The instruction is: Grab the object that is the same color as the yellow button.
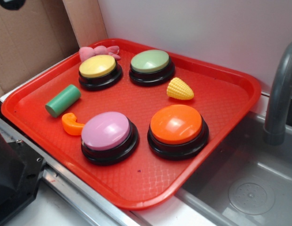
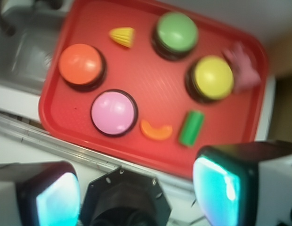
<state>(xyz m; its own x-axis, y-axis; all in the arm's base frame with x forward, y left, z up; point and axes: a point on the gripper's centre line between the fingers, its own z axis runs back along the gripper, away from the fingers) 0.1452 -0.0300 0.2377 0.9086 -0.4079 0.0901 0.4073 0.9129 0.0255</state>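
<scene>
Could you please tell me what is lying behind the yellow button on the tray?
A pink soft toy lies behind the yellow button near the tray rim. The button covers its lower part.

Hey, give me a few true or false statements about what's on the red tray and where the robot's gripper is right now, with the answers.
1. The toy corn lies between the green button and the orange button. True.
2. The gripper holds the corn. False: its fingers are open, high above the table.
3. The yellow button sits beside a pink toy. True.
4. The green cylinder stands upright. False: it lies on its side.
5. There are three buttons. False: four, counting the pink button.
</scene>
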